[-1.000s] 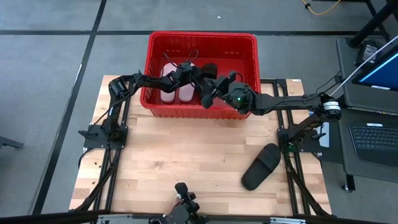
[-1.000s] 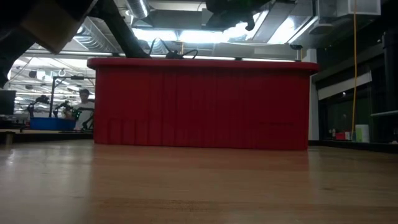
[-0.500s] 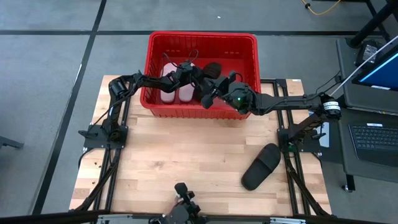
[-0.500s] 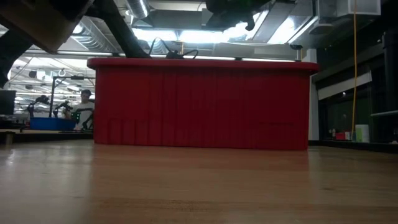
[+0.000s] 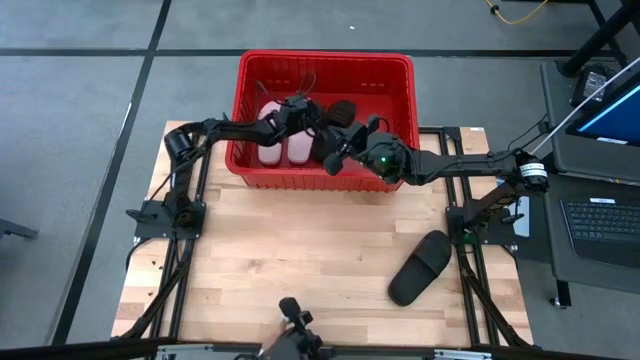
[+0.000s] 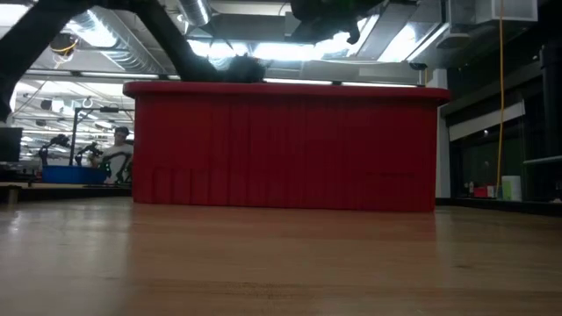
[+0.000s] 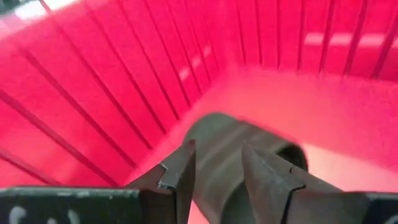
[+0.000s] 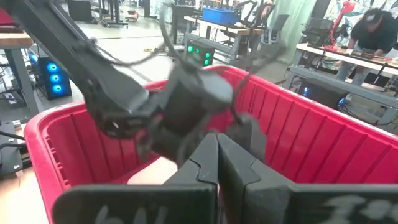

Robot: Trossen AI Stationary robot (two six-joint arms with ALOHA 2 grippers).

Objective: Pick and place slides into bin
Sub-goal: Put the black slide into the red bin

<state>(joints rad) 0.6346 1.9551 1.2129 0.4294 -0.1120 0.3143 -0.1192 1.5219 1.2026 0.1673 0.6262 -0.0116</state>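
Note:
The red bin (image 5: 325,178) stands at the table's far edge. Two pale pink slides (image 5: 284,143) lie side by side on its floor, and a black slide (image 5: 342,109) lies beside them near the far wall. A second black slide (image 5: 420,267) lies on the table at the near right. My left gripper (image 5: 316,117) is inside the bin, open, with its fingers just over the black slide (image 7: 239,146). My right gripper (image 5: 330,156) is shut and empty above the bin. My left gripper has the black slide's near end (image 7: 217,190) showing between its two open fingers (image 7: 180,171), which come at it slanting down from the table's left. I cannot tell whether the fingers touch it. The slide lies on the bin's floor.
The bin's tall ribbed walls (image 6: 281,145) rise around the left gripper. The two arms are close together over the bin's near right part. A person (image 6: 117,151) is in the room far behind the table, and another person (image 8: 373,25) is at a bench.
My left arm has risen a little. Its elbow has swung toward the table's left edge. The slides have stayed where they were.

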